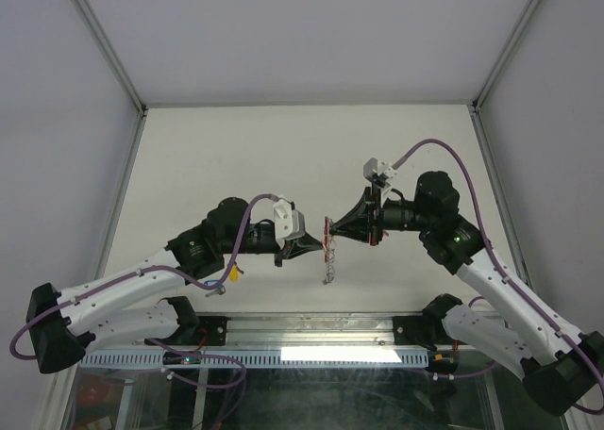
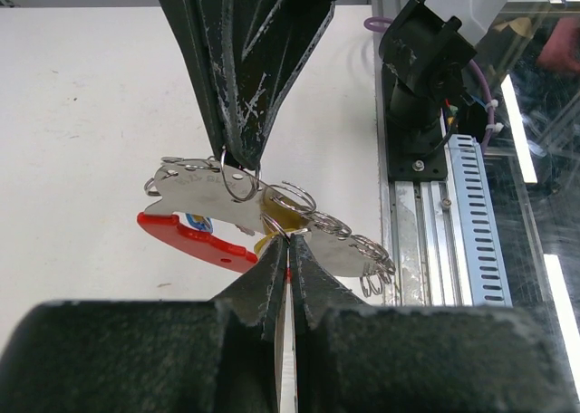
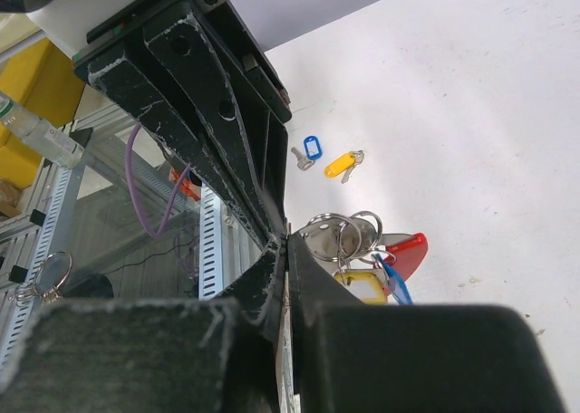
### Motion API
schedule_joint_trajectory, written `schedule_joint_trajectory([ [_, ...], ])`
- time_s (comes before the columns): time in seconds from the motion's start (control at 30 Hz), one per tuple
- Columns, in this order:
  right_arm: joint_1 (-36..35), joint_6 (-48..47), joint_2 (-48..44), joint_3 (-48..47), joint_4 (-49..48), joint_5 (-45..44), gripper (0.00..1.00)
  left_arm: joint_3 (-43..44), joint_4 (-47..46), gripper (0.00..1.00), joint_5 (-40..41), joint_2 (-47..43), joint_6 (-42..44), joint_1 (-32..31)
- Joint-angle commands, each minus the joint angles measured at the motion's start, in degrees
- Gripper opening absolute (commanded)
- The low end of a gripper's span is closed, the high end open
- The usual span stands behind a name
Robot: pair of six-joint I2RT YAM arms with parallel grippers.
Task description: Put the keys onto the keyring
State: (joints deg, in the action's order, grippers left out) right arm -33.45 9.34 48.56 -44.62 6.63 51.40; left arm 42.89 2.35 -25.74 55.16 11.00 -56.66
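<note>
Jaws of the left gripper [image 2: 288, 254] and right gripper [image 3: 286, 250] pinch shut on the keyring [image 2: 190, 235]: curvy red plastic, shiny little round metal rings.

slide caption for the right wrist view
Left pincer and right pincer shut on the keyring; blue-tagged key and yellow-tagged key lie on the table.

white table [image 1: 236, 147], pale grey walls [image 1: 283, 34]

Between left arm [image 1: 203, 241] and right arm [image 1: 434, 204] hangs the keyring [image 1: 329, 246], over the table [image 1: 283, 147] where two keys [image 3: 343, 164] lie.
</note>
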Motion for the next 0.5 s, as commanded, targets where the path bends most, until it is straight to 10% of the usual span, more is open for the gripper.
schedule_joint_trajectory([
  [0.0,0.23,0.13,-2.38,-0.34,-3.64,-0.84,0.0,2.04,-1.85,0.0,0.78,-0.71,-0.46,-0.5],
  [0.47,0.23,-5.29,-5.01,0.53,0.48,-4.3,0.0,-4.48,-0.63,0.0,14.51,-2.53,-6.19,-0.46],
])
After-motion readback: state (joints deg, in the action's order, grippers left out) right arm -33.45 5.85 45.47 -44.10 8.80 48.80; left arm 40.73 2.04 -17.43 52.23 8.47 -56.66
